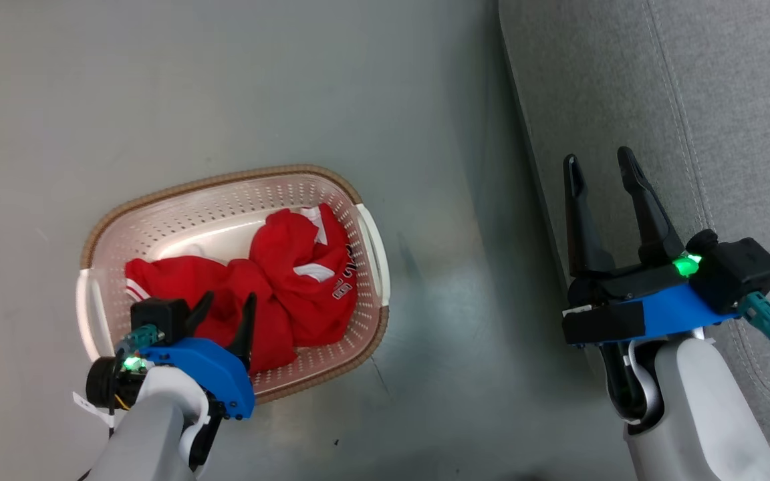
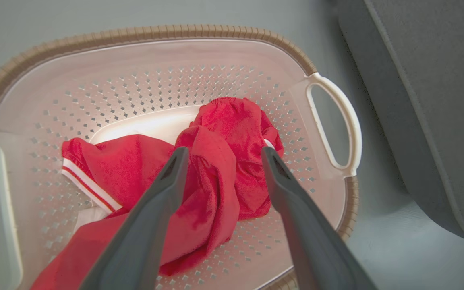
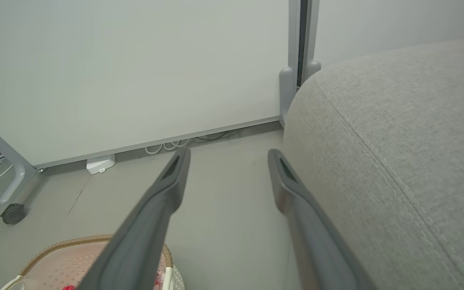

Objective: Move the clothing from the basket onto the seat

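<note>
The cream perforated basket [image 1: 358, 200] with a brown rim stands on the floor at left. Red clothing [image 1: 291, 280] lies bunched inside it, with white stripes and small lettering on its right side. In the left wrist view the red clothing [image 2: 216, 161] covers part of the basket [image 2: 135, 80] floor, a striped hem at its left. My left gripper [image 1: 228, 304] hangs open just above the near part of the pile; its fingers [image 2: 167, 177] straddle a red fold. My right gripper [image 1: 602, 164] is open and empty over the left edge of the grey seat [image 1: 692, 100].
Grey floor [image 1: 224, 80] surrounds the basket, with a gap between it and the seat. In the right wrist view a white wall panel [image 3: 135, 72] on a wheeled frame [image 3: 12, 213] stands beyond, cables along its base, beside the seat [image 3: 397, 141].
</note>
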{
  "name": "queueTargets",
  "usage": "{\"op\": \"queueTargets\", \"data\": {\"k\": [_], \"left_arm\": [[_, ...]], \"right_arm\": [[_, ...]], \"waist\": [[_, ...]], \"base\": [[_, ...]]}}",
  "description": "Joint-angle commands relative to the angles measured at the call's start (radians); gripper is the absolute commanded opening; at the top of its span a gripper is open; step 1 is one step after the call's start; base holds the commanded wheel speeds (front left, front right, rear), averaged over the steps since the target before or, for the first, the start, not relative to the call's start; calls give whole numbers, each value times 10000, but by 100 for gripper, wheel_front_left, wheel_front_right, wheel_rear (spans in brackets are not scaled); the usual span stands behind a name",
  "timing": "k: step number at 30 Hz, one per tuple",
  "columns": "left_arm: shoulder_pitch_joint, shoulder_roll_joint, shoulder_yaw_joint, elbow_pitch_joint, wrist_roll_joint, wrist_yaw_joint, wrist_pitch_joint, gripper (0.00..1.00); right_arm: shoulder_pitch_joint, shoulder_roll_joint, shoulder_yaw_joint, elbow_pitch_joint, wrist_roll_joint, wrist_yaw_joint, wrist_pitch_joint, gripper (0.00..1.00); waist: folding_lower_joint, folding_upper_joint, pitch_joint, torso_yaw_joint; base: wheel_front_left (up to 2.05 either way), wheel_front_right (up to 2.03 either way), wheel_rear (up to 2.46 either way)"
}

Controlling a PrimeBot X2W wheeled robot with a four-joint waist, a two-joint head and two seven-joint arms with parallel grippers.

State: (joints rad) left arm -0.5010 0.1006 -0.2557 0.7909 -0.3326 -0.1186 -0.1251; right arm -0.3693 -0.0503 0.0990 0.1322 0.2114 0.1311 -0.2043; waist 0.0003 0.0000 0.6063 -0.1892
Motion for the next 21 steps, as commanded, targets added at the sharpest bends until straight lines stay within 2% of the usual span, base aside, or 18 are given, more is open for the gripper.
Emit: {"op": "queueTargets", "data": {"k": [1,6,12,13,14,15,21], "left_arm": [[-366,162,2,362,-33,-55,52,100],[-1129,308,162,1450,-104,235,73,100],[-1668,403,175,2428,-162,332,161,100],[-1731,415,167,2575,-159,351,179,97],[-1786,423,154,2692,-161,361,150,19],[-1829,424,142,2785,-173,351,100,0],[-2011,326,55,3272,-259,261,-80,0]], "right_arm": [[-226,3,103,3,113,-5,-102,100],[-426,3,451,131,373,-7,-311,100],[-555,1,752,325,670,-7,-501,100],[-592,1,784,359,704,-7,-514,100],[-622,1,808,390,727,-7,-534,100],[-639,1,818,424,736,-7,-546,100],[-734,1,831,569,735,-7,-587,100]], "waist": [[-3,0,979,-697],[-3,0,1585,-1049],[-3,0,1924,-1251],[-3,0,1943,-1263],[-3,0,1952,-1272],[-3,0,1954,-1277],[-3,0,1869,-1219]], "base": [[0,0,0],[0,0,0],[0,0,0],[0,0,0],[0,0,0],[0,0,0],[0,0,0]]}}
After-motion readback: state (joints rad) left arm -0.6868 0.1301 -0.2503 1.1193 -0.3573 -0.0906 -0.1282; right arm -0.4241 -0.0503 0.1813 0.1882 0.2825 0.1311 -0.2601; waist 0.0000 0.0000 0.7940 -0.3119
